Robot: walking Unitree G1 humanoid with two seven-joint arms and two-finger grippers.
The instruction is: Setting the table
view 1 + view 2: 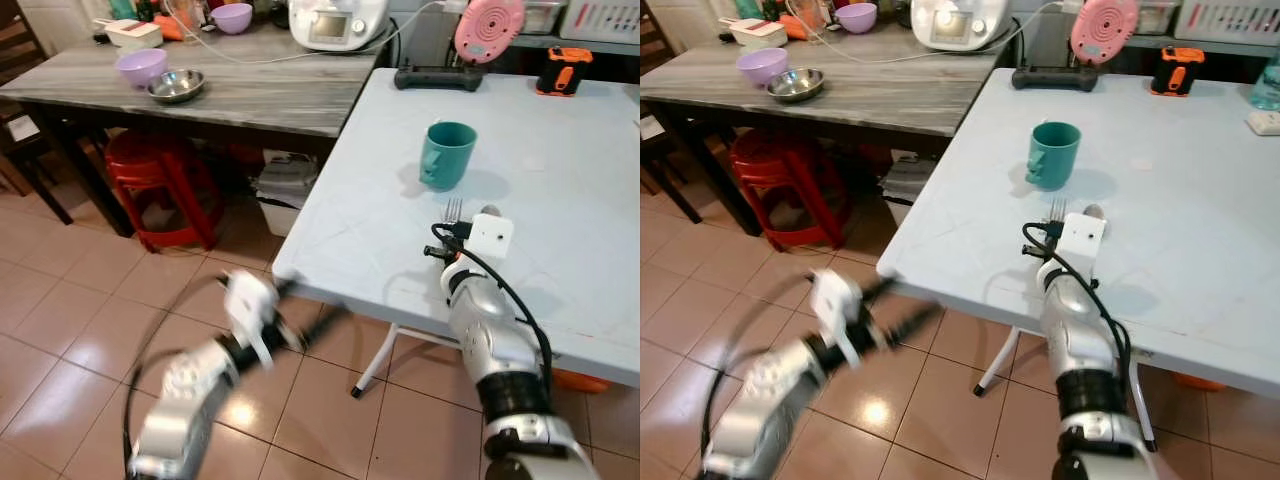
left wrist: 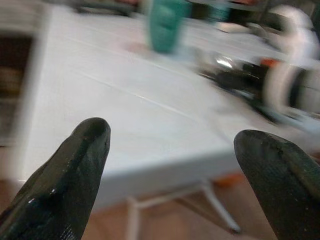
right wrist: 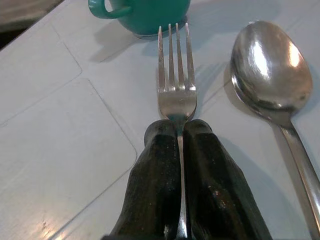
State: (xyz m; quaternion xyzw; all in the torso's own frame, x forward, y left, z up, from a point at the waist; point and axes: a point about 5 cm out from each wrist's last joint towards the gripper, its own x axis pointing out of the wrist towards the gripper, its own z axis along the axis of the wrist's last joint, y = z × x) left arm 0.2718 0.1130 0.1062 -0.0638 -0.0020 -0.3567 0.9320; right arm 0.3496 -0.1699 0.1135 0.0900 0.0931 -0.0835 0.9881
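A teal mug (image 1: 447,153) stands on the white table (image 1: 350,215). Just in front of it, my right gripper (image 3: 178,131) is shut on a steel fork (image 3: 176,80) whose tines (image 1: 453,209) point toward the mug. Beside the fork a steel spoon (image 3: 272,70) lies flat on the tabletop. Just off the table's near-left corner my left gripper (image 2: 172,145) is open and blurred, with nothing between its black fingers (image 2: 82,165); the left arm (image 1: 215,365) hangs over the tiled floor.
A grey wooden table (image 1: 250,90) at the back left carries purple bowls (image 1: 141,66), a steel bowl (image 1: 176,86) and an appliance (image 1: 335,22). A red stool (image 1: 160,180) stands under it. A pink device (image 1: 488,28) and an orange tool (image 1: 564,70) sit at the white table's far edge.
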